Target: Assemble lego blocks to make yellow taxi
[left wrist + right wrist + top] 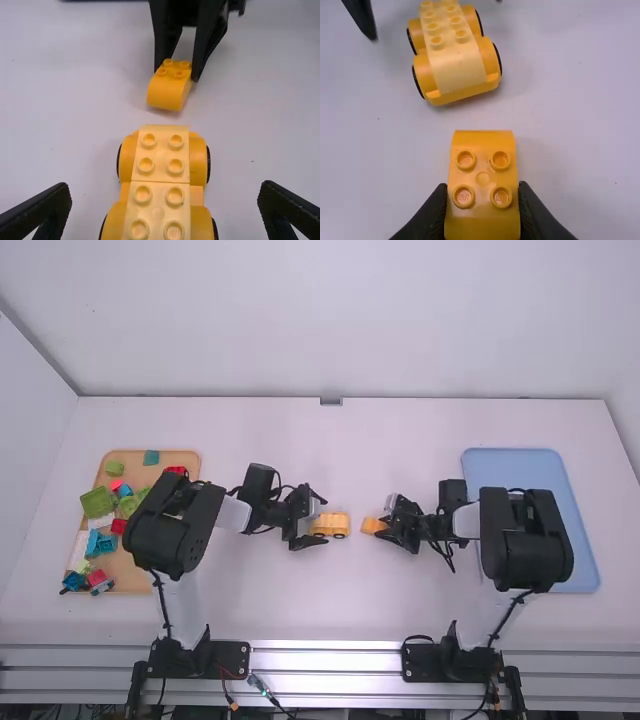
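My left pincer (323,521) stands apart at the yellow car (157,182), its near end cut off in that wrist view; my right pincer (384,521) grips the orange block (482,167).

Left claw (324,521) spread wide

On my bench (340,595) I count two trays, one tan tray (182,456) and one blue tray (510,465); I have two arms (175,525) and two claws, one left claw (320,521) and one right claw (384,523); there is one yellow car (128,159), with four wheels (208,164) and two pale blocks (161,150) on top, bearing eight studs between them; I count one loose orange block (482,167), with four studs; in the tan tray I make out at least three green pieces (97,502) and at least three red pieces (118,526), the full total too crowded for me to tell.
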Robot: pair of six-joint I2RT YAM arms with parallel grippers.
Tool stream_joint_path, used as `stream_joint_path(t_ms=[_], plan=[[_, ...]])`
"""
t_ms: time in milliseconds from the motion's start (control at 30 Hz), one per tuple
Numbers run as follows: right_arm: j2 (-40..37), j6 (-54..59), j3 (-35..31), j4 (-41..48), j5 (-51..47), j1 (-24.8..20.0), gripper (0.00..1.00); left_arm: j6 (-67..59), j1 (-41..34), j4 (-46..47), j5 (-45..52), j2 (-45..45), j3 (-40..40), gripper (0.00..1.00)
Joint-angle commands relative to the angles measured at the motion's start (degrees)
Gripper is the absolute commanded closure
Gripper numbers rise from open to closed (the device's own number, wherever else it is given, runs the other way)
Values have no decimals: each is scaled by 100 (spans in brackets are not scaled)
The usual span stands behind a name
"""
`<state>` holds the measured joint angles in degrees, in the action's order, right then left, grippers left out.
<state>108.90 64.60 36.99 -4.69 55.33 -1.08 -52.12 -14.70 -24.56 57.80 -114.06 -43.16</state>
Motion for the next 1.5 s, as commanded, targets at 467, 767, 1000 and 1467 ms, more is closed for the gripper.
stream_joint_path(t_ms=[467,767,1000,1467], plan=[[-999,-481,160,-236,9,1222,90,-20,-142,-35,133,-975,-461,48],[-481,-286,885,304,17,1480,92,22,-142,-133,122,-975,-404,49],[273,-258,1606,883,76,1749,97,24,-142,-142,109,-975,-409,47],[341,-761,927,-304,-455,1908,100,175,-140,-168,111,-975,-409,46]])
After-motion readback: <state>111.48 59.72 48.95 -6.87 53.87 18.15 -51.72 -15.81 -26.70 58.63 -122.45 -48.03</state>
